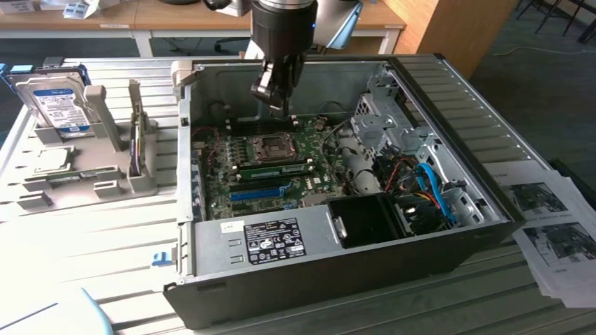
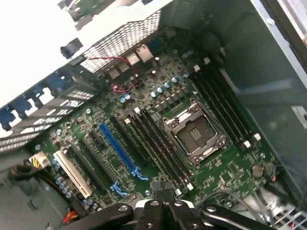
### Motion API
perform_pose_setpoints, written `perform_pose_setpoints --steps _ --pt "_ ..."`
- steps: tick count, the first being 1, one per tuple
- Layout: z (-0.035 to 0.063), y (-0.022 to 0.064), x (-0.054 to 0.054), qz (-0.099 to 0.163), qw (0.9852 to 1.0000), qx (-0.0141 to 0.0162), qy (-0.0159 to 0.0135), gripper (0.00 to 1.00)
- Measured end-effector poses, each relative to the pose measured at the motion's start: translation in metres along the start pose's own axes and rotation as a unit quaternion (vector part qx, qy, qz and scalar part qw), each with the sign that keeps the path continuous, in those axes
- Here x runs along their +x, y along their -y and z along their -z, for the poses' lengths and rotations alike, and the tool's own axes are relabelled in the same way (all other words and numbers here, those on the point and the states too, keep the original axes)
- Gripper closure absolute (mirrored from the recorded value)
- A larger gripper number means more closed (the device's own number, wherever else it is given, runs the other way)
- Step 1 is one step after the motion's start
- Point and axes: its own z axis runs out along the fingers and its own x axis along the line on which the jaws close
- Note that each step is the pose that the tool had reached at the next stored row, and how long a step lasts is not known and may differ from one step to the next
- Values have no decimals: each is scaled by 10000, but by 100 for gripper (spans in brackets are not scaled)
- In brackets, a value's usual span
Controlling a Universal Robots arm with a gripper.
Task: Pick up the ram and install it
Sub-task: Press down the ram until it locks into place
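A ram stick (image 1: 276, 168), thin and green, lies seated in a slot on the motherboard (image 1: 270, 167), just below the square processor socket (image 1: 273, 146) in the exterior view. It is flat in line with the neighbouring dark slots. A bright blue slot strip (image 1: 258, 192) runs parallel to it, a little further from the socket. In the wrist view the same socket (image 2: 194, 134) sits beside rows of long dark memory slots (image 2: 158, 143), with the blue strip (image 2: 117, 149) beyond them.

The hand (image 1: 271, 95) hangs inside the open computer case (image 1: 447, 230), above the far edge of the motherboard and apart from the ram stick. Its fingers are pressed together and hold nothing; in the wrist view the black fingers (image 2: 163, 194) meet over the slots.

To the exterior view's left of the case, a grey holder (image 1: 84, 174) on the bench (image 1: 93, 244) carries a hard drive (image 1: 58, 105) with a blue and white label. Printed sheets (image 1: 549, 230) lie on the case's other side.
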Motion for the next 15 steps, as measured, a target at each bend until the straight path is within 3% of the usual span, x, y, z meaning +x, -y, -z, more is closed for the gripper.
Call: perform_pose_setpoints --steps 4,8,12,15 --pt "-2 0 0 -359 9994 16 -7 91" --pt "-3 0 0 -724 9974 32 -14 91" --pt "-5 0 0 -1089 9940 49 -22 91" --pt "-6 0 0 -1357 9907 61 -27 91"
